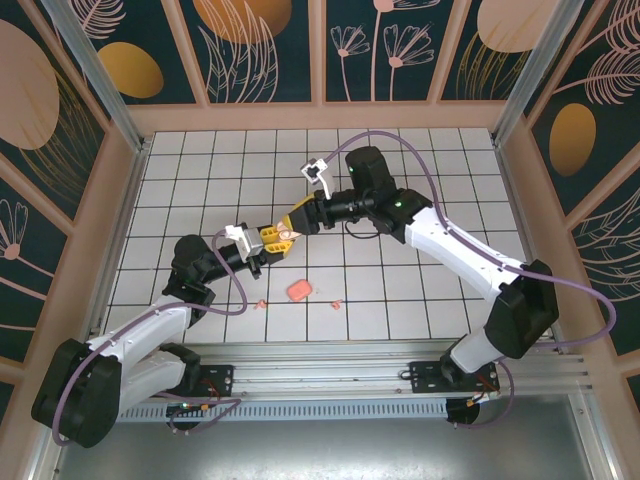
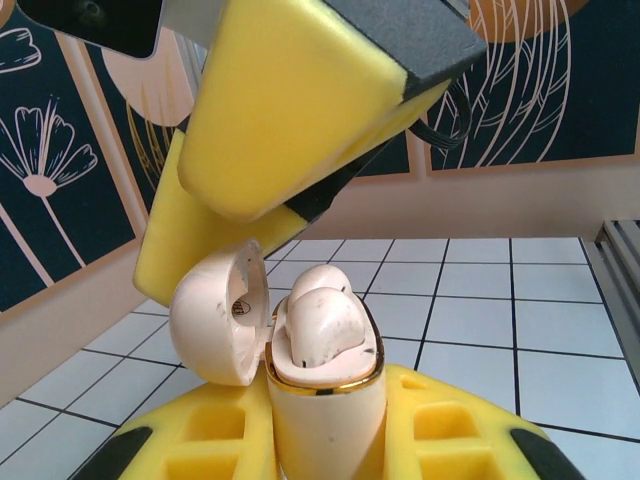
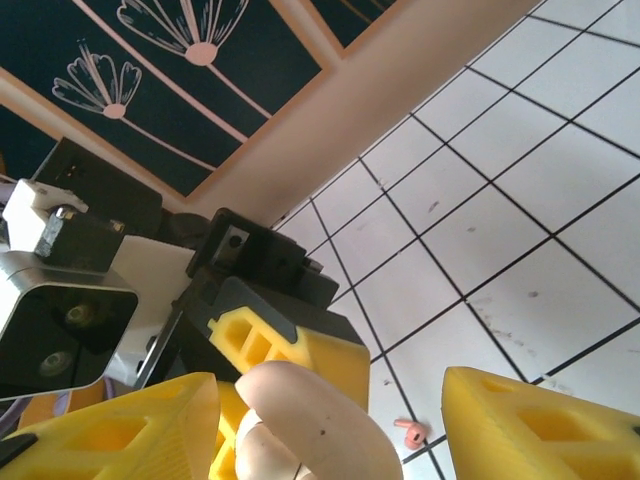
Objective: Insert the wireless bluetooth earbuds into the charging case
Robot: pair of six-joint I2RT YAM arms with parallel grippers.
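Observation:
My left gripper [image 2: 325, 440] is shut on a cream charging case [image 2: 325, 410] with a gold rim, held upright and off the floor. Its lid [image 2: 215, 315] hangs open to the left. Two cream earbuds [image 2: 322, 325] sit in its sockets. My right gripper [image 3: 330, 400] is open, its yellow fingers [image 2: 300, 100] spread just above and beside the lid [image 3: 310, 420]. From above, the two grippers meet at mid-table, the left [image 1: 270, 241] and the right [image 1: 294, 221]. Two tiny pink-peach earbuds lie on the tiles, one [image 1: 262, 302] and another [image 1: 336, 301]; one [image 3: 410, 432] shows below the right gripper.
A small pink rounded case [image 1: 298, 290] lies on the white tiled floor between the two loose earbuds, nearer the arm bases. Peach walls with dark floral panels [image 1: 270, 50] enclose the tiled floor on three sides.

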